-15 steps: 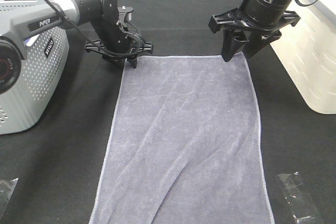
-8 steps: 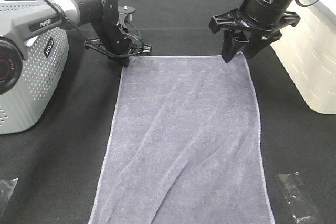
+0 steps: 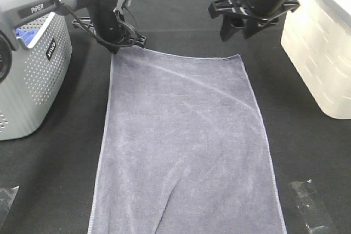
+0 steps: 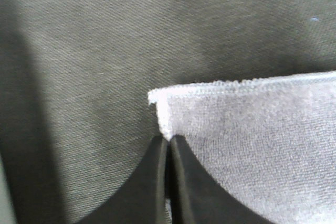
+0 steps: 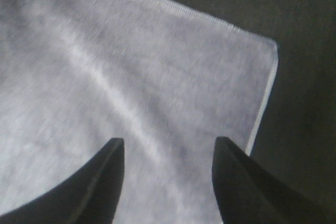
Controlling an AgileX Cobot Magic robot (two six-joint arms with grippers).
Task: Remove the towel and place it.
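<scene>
**At upper left a pinch, at upper right open jaws**

Toward the upper left of the overhead frame, my left jaws are pressed together on the towel [image 3: 181,135], pinching its side hem just below the corner. My right jaws hang spread above the upper right corner, clear of the cloth. The towel lies flat down the middle of the black counter [image 3: 49,179].
</scene>
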